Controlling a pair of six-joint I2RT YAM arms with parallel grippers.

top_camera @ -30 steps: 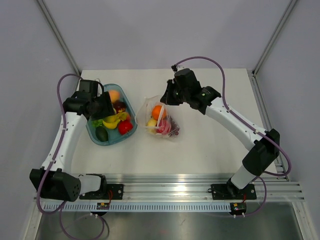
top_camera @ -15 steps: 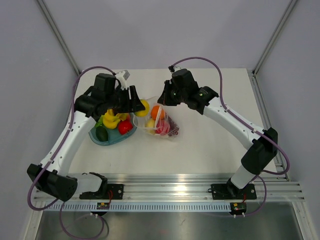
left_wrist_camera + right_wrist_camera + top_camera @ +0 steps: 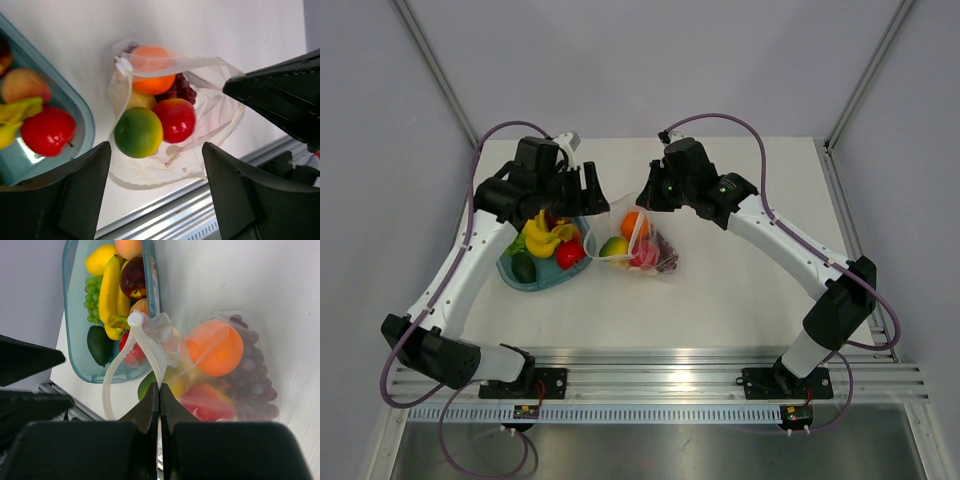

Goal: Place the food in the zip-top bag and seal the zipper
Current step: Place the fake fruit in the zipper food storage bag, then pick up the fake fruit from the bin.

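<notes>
The clear zip-top bag (image 3: 660, 262) lies at mid-table with its mouth held agape toward the bowl. My right gripper (image 3: 159, 386) is shut on the bag's upper mouth edge, on the zipper strip (image 3: 149, 347). Inside lie an orange (image 3: 150, 75), a red fruit (image 3: 175, 119) and purple grapes (image 3: 184, 91). A green-yellow fruit (image 3: 138, 132) rests in the mouth. My left gripper (image 3: 156, 150) hovers open just above it and holds nothing. More food stays in the bowl: bananas (image 3: 107, 295), a red apple (image 3: 47, 131), a dark green fruit (image 3: 98, 344).
The translucent blue-green bowl (image 3: 535, 283) stands left of the bag, its rim close to the bag's mouth. Both arms crowd over the bag (image 3: 250, 320). A metal rail (image 3: 670, 360) runs along the table's near edge.
My left arm swung from the bowl to the bag carrying the green-yellow fruit, then opened. The fruit now lies in the bag's mouth. The right gripper kept its hold.
</notes>
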